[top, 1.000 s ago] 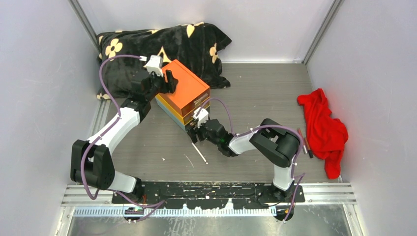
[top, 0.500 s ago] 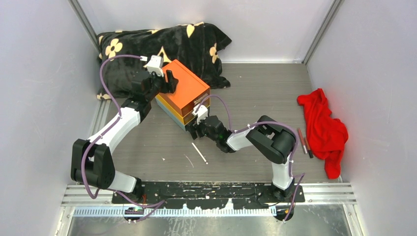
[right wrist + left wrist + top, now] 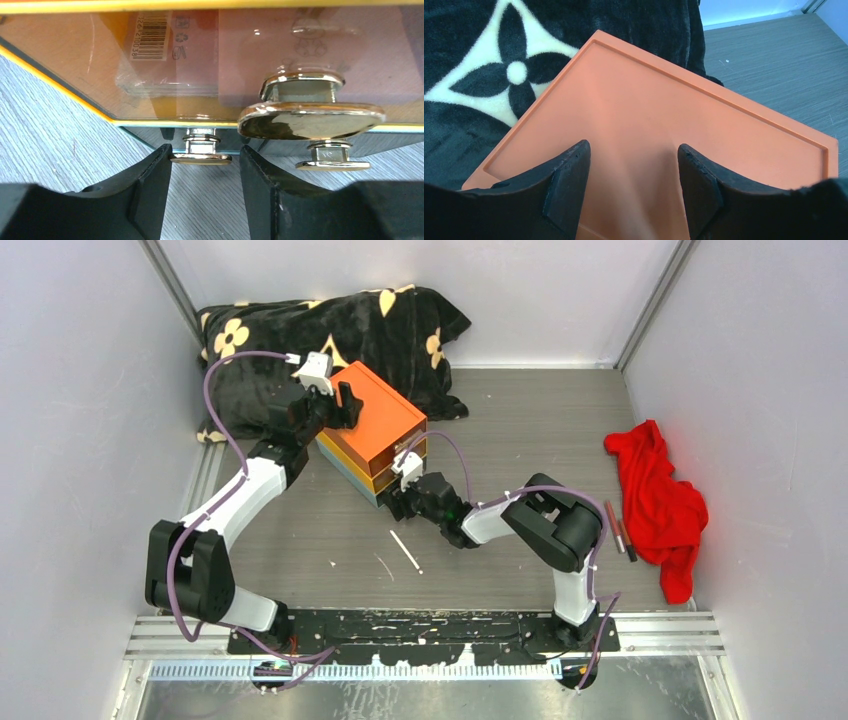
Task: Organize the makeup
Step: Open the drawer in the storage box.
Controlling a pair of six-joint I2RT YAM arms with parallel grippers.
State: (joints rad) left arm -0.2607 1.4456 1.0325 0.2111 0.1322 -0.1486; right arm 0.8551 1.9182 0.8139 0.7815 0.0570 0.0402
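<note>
At the front of the orange box [image 3: 385,415], the right hand [image 3: 395,507] sits low on the table [image 3: 520,420] with its fingers [image 3: 150,190] apart, one on each side of a small gold knob [image 3: 200,151] on the bottom drawer. One finger is right at the edge of the knob's plate and the other stands just clear of it, so the knob is bracketed but not clamped. A larger gold knob [image 3: 310,117] on the clear drawer front [image 3: 65,65] sits above and to the side. Through that clear front a flat pink-tinted piece [image 3: 200,60] with a barcode label lies inside the drawer, directly ahead of the hand and above the knob it straddles. On the bare table just nearer the arm bases than this hand lies a thin pale stick [image 3: 406,551], with a shorter pale sliver [image 3: 383,566] beside it; neither touches the hand. Two slim pencils [image 3: 620,530], one reddish and one dark, lie well apart from both hands at the inner edge of the red cloth [image 3: 655,500], near the right arm's elbow. The left hand [image 3: 631,150] is over the top of the orange box, its fingers apart with the plain lid showing between them and nothing gripped. A black flowered blanket [image 3: 330,325] lies behind the box.
</note>
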